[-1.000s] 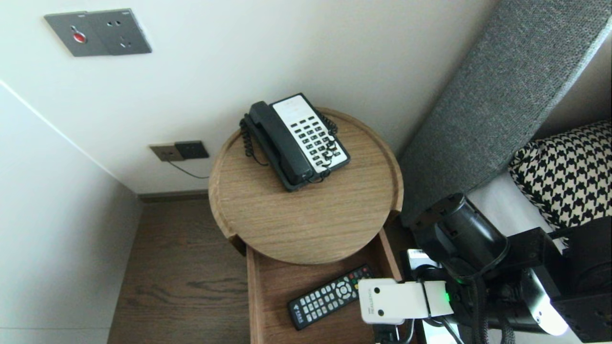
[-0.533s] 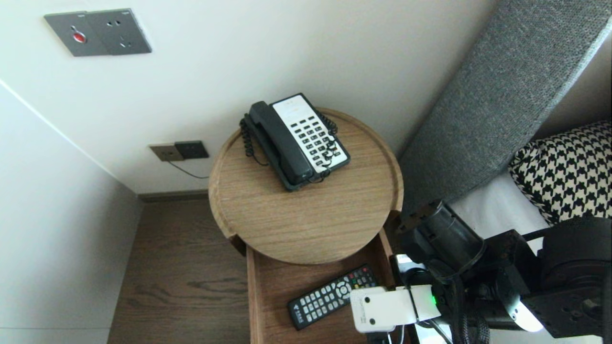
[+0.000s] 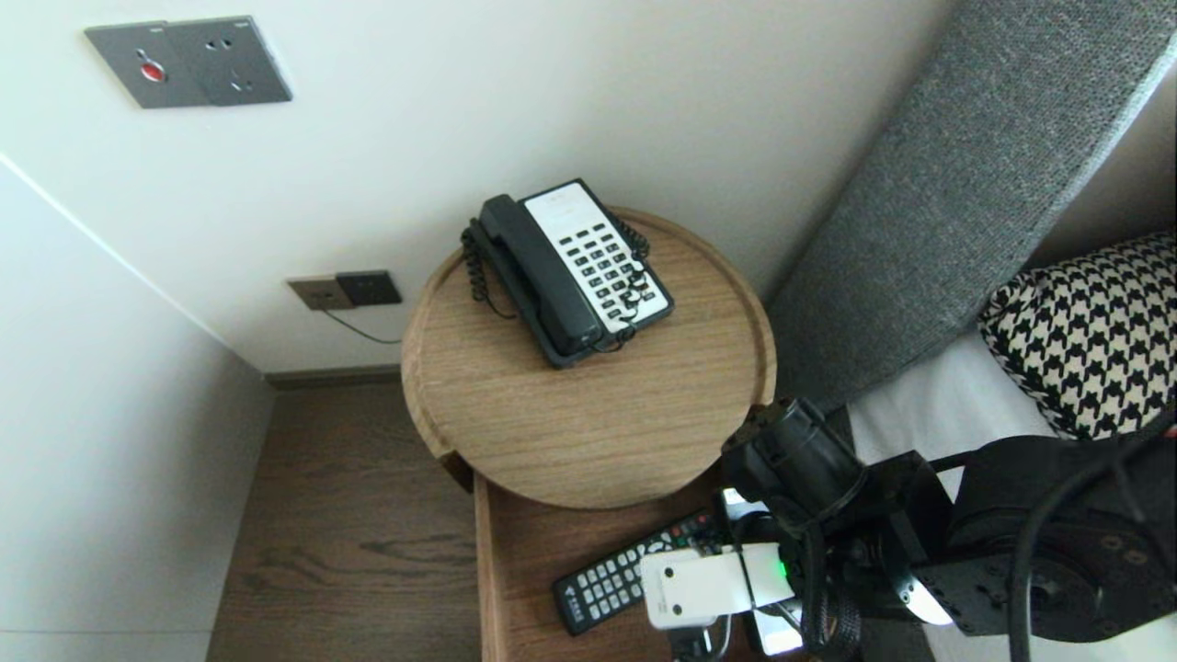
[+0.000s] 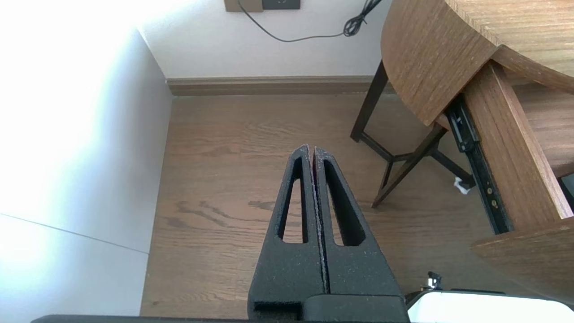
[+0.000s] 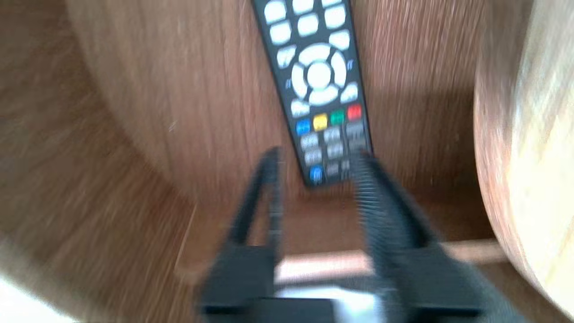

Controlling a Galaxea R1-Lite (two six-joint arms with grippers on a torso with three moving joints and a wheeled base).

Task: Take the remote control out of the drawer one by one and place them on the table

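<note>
A black remote [image 3: 598,584] with white keys lies in the open wooden drawer [image 3: 515,561] under the round table. My right arm [image 3: 828,515] reaches over the drawer from the right, and its white wrist camera hides part of the remote. In the right wrist view my right gripper [image 5: 317,157] is open, and its fingertips [image 5: 364,163] flank the end of the remote [image 5: 318,80] just above it. Nothing is held. My left gripper [image 4: 310,150] is shut and empty, hanging over the wooden floor beside the table.
A black and white telephone [image 3: 570,271] with a coiled cord stands at the back of the round tabletop [image 3: 588,432]. A grey headboard [image 3: 965,184], white bedding and a houndstooth pillow [image 3: 1094,340] are on the right. The drawer's side wall [image 5: 515,134] runs close beside the right gripper.
My right arm has swung left and lower over the drawer, so its wrist camera now covers more of the remote. The telephone and the remote have not moved.
</note>
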